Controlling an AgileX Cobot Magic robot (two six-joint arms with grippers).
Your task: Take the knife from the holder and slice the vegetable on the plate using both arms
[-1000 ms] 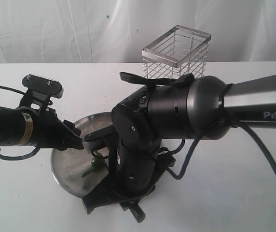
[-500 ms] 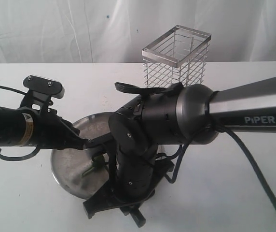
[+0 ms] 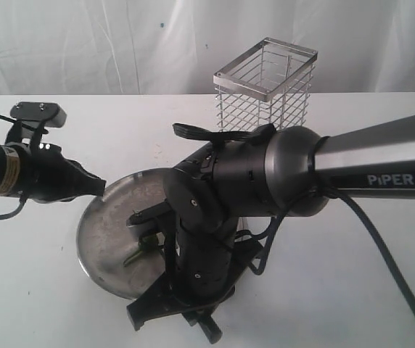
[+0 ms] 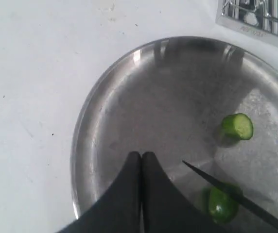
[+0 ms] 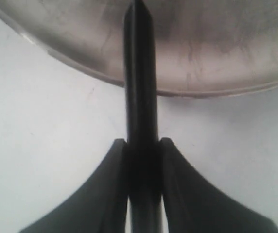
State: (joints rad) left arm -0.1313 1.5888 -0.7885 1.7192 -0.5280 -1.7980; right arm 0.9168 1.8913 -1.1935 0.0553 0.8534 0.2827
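The steel plate [image 3: 104, 230] lies at front left of the table. Two cut green vegetable pieces [image 4: 237, 126] [image 4: 219, 205] rest on the plate [image 4: 144, 107]; in the exterior view the vegetable [image 3: 139, 251] shows beside the right arm. My right gripper [image 5: 142, 141] is shut on the knife [image 5: 140, 73], whose handle runs out over the plate's rim [image 5: 212, 90]. The dark blade [image 4: 212, 182] lies across the nearer piece. My left gripper [image 4: 141, 154] [image 3: 99, 187] is shut and empty, at the plate's left edge. The wire holder [image 3: 265, 80] stands at the back.
The bulky right arm [image 3: 265, 174] covers the plate's right half and most of the table's middle, its cable [image 3: 381, 239] trailing to the right. The holder's foot [image 4: 258, 17] shows just past the plate's far rim. White cloth hangs behind the table.
My left gripper has drawn back to the left, off the vegetable and out to the plate's edge. The right arm shifted slightly left and down a second ago, then stayed.
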